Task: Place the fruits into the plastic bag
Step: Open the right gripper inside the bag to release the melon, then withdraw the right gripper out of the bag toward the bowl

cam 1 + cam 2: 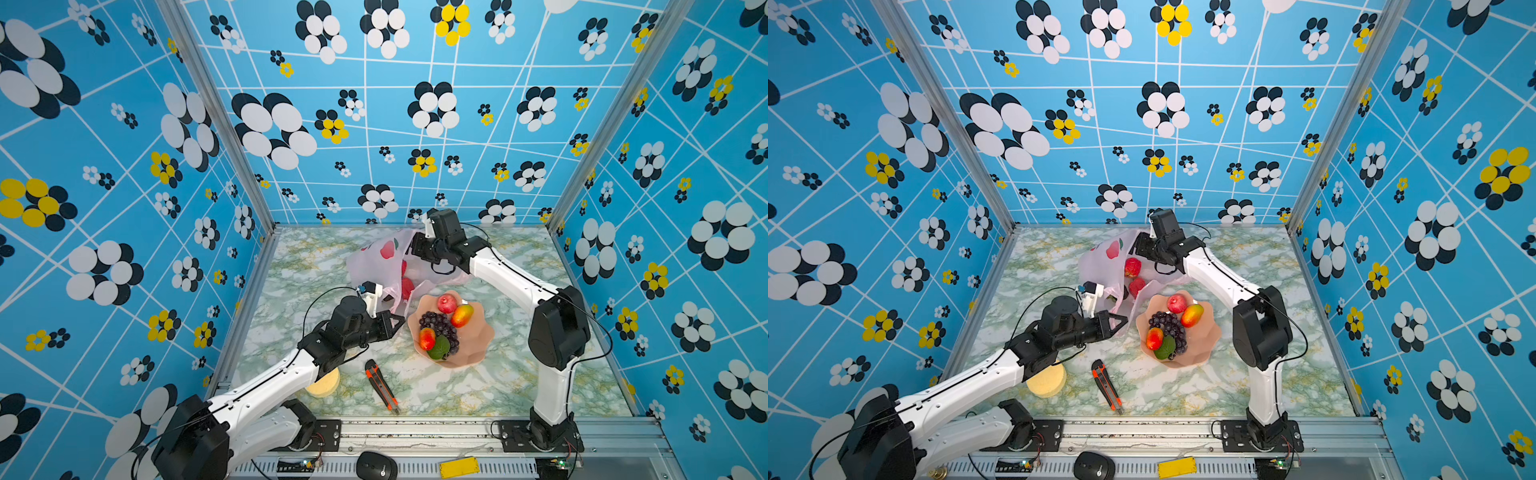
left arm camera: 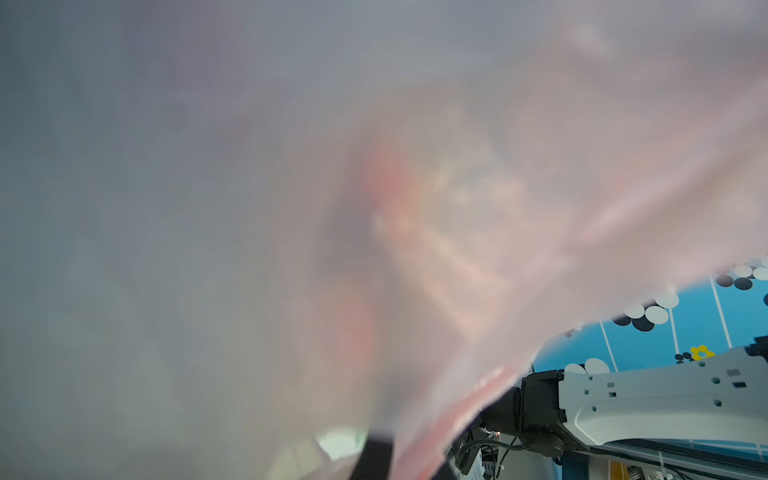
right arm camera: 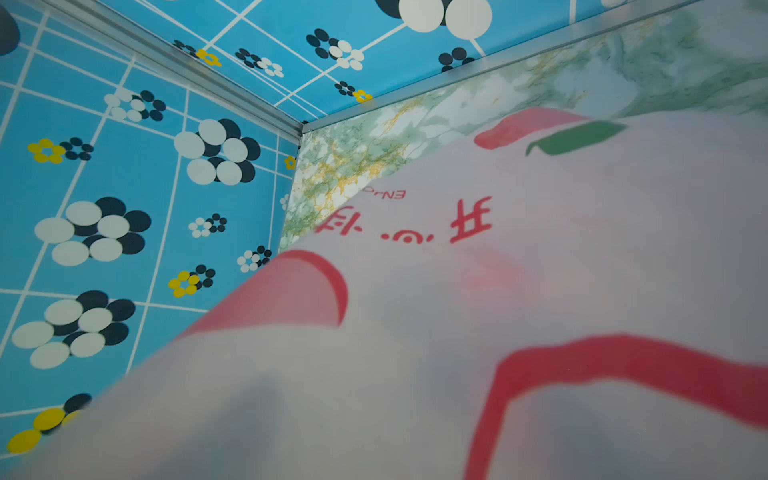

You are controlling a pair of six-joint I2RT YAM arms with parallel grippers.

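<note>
My left gripper [image 1: 397,321] is closed on the bag [image 1: 370,266] hem. The right gripper [image 1: 415,248] is at the bag's 1 o'clock, and it is open. Most fruits [image 1: 440,325] sit in the bowl [image 1: 478,334], at the bag's 5 o'clock. I should hold the mouth up and wide, then fetch the mango [image 1: 462,315].
</note>
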